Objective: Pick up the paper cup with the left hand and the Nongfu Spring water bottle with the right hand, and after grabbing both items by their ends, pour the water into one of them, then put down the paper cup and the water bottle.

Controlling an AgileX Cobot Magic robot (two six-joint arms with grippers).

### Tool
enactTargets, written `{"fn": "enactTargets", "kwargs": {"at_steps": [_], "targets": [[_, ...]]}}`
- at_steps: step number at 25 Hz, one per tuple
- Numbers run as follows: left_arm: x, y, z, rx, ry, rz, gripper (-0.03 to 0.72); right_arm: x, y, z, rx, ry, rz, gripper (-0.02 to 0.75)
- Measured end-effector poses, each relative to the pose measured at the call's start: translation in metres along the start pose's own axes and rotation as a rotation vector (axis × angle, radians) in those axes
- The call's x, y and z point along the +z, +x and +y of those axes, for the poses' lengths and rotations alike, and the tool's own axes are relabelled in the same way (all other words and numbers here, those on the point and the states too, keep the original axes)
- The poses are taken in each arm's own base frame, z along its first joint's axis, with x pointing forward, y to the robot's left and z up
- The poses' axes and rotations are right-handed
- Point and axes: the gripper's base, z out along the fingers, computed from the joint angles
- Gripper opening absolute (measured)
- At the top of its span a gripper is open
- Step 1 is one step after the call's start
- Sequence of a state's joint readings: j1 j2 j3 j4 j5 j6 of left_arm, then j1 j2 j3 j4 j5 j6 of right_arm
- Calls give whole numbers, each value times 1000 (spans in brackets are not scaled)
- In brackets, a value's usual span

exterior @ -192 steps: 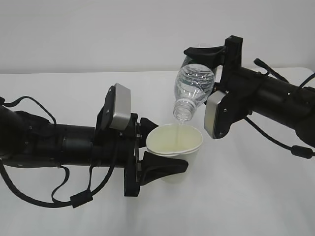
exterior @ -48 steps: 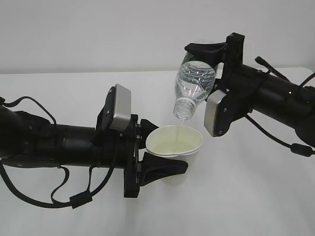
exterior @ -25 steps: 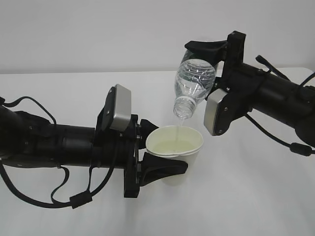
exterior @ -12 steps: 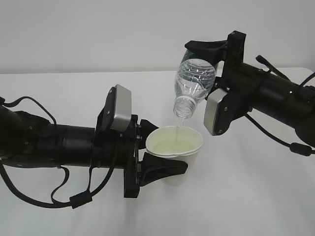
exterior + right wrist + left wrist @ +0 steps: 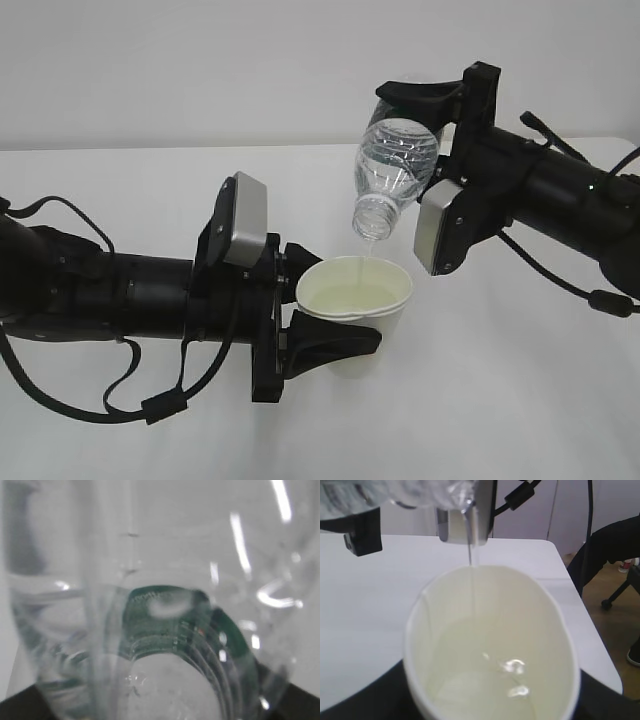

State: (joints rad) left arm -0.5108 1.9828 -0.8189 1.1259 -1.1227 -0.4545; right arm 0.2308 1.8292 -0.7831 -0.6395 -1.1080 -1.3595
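i was mid-pour: right hand (image 5: 425, 135) gripped the tipped nongfu spring water bottle (image 5: 392, 172), water (image 5: 472, 545) streaming into the paper cup (image 5: 356, 305) clamped by left hand (image 5: 310, 310). bottle seemed nearly empty; next i'd right it.

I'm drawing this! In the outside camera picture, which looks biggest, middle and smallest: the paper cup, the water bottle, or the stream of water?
1. Paper cup, though partly hidden
2. Water bottle, looks nearly alike
3. Stream of water, a thin thread

Right wrist view: bottle (image 5: 165, 630) blurred, edges cropped.
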Motion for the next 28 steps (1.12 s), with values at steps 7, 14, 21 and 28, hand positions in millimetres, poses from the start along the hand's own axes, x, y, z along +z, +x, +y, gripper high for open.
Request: {"fn": "enactTargets", "kwargs": {"at_steps": [7,14,21,28], "targets": [[0,0,0,0,0,0,428,0,0,0,0,0,0,483],[0,0,0,0,0,0,428,0,0,0,0,0,0,483],[0,0,0,0,-1,2,428,0,0,0,1,0,2,483],[0,0,0,1,1,2,428,0,0,0,-6,1,4,483]]}}
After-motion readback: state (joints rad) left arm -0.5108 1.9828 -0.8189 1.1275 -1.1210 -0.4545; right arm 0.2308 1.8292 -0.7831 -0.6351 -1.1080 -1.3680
